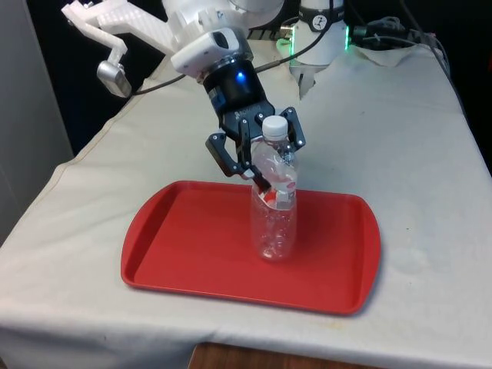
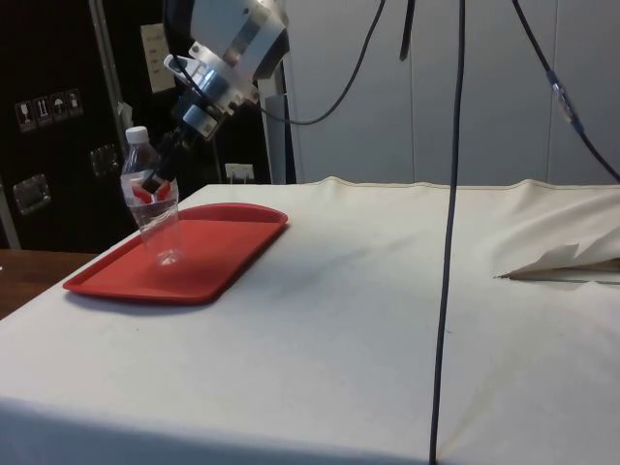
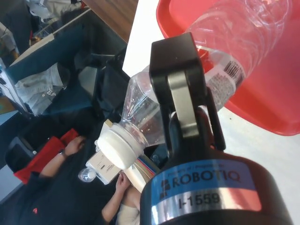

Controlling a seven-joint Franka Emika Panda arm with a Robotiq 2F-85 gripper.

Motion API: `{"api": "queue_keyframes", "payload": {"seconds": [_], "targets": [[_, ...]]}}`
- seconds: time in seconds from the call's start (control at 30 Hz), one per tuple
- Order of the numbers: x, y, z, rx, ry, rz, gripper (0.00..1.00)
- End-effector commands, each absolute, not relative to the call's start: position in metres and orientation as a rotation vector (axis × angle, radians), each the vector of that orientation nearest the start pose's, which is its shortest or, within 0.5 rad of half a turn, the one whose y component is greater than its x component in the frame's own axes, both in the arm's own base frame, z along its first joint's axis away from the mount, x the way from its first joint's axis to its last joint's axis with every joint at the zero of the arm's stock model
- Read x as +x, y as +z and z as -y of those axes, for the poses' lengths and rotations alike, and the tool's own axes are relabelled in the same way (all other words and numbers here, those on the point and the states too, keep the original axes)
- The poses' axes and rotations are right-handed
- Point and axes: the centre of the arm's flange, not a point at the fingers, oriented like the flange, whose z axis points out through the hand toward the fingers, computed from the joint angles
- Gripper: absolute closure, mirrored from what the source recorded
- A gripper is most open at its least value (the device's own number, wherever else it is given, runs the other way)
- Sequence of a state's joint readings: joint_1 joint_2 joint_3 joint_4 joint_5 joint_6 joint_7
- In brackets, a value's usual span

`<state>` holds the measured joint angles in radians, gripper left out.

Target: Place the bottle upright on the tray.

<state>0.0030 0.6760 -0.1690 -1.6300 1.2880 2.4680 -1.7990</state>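
On the red tray, upright bottle clamped in the claw.

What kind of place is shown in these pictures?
Probably a robotics lab or test room. A gripper holds a clear plastic bottle over a red tray on a cloth-covered table. Loose cables hang down, and seated people are near the table.

This looks like a robotics lab: a table covered with a white cloth, black cables hanging down over it, and dark cabinets with small labels behind. In the wrist view, people sit nearby.
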Motion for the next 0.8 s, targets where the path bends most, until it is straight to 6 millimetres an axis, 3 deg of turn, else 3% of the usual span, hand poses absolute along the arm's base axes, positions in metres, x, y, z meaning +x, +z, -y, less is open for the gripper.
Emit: {"api": "queue_keyframes", "payload": {"seconds": [0.0,0.1,0.17,0.2,0.23,0.43,0.77], "targets": [[0.6986,0.2438,0.1032,-2.517,-1.032,0.911,0.82],[0.6988,0.2434,0.1028,-2.514,-1.031,0.912,0.71],[0.6987,0.2434,0.1032,-2.513,-1.03,0.912,0.57],[0.6981,0.2431,0.1029,-2.51,-1.024,0.914,0.44],[0.6987,0.2427,0.1029,-2.512,-1.029,0.911,0.44],[0.6986,0.2427,0.1033,-2.511,-1.028,0.911,0.03],[0.6982,0.2428,0.1032,-2.508,-1.025,0.913,0.0]]}}
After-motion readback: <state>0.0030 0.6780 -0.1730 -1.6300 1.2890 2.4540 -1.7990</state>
